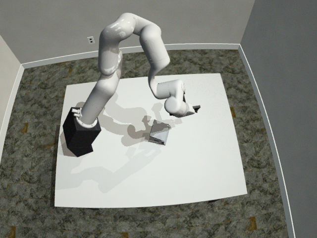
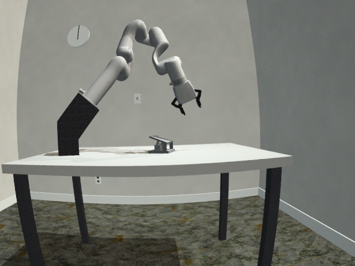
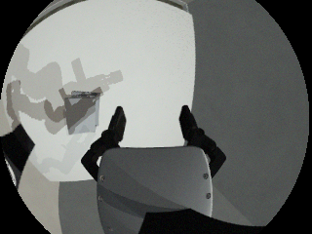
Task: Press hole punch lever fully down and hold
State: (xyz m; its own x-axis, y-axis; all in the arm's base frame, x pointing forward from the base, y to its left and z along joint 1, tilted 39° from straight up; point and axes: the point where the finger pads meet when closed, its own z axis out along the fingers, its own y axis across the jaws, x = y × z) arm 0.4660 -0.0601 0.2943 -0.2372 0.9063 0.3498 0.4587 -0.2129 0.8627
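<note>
The hole punch [image 1: 159, 133] is a small grey device standing upright near the middle of the white table. Its flat lever [image 2: 161, 139] is raised and slopes up toward the left in the side view. It also shows in the wrist view [image 3: 84, 112], left of the fingers. My gripper [image 2: 190, 108] is open and empty, high in the air above and to the right of the punch, touching nothing. Its black fingers show in the wrist view [image 3: 152, 123] and partly in the overhead view [image 1: 196, 107].
The arm's black base [image 1: 79, 135] stands at the table's left side. The table top [image 1: 151, 143] reaches edges on all sides, with patterned floor below. Grey walls enclose the room.
</note>
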